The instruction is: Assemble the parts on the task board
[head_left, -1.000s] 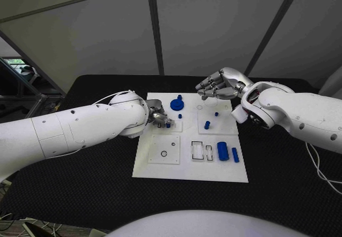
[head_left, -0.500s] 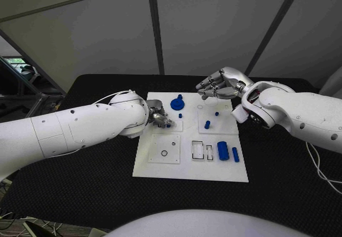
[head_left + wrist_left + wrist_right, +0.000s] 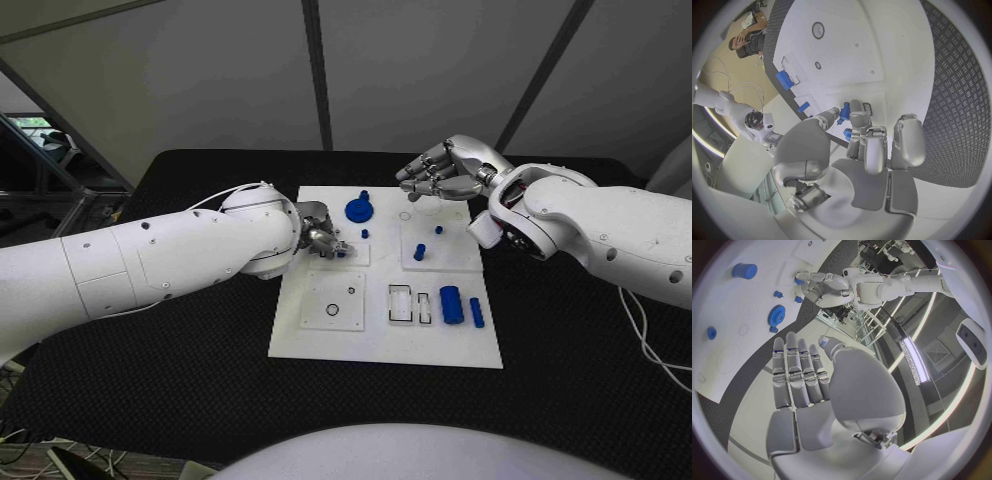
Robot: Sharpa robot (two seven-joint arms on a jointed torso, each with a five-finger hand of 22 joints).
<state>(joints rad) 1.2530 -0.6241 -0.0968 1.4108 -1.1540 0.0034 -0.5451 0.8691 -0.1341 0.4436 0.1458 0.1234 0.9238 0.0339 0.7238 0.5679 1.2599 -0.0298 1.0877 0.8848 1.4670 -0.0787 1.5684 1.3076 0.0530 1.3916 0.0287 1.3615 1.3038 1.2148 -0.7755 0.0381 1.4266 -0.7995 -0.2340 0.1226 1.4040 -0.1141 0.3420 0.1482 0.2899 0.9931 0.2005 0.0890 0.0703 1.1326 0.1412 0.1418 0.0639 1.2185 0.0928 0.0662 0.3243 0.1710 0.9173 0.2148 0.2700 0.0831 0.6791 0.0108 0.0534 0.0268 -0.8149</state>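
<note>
Head view: white board lies mid-table on the black table. L hand sits at the board's left edge, fingers bunched tight over a small blue peg on the upper-left tile; the peg looks pinched betw. thumb and fingertips. R hand hovers over the board's far edge, near the upper-right corner, fingers curled in, nothing in them. Blue gear stands on the board's far part, just right of the L hand. Small blue stub sits just below the gear. Two more pins on the upper-right tile: taller pin and short pin, close but apart. Near the board's right edge, a thick cylinder lies beside a thin rod, side by side, apart. Two rectangular slots sit just left of the cylinder; a ring mark on the lower-left tile.

L wrist view: L hand with fingertips pressed together on the peg, raised above the board surface. Cylinder and another blue part show further off on the board.

R wrist view: R hand, fingers side by side and bent, holding nothing, above the board. Gear and a blue cylinder lie well apart on it; L hand is at the board's edge beyond the gear.
</note>
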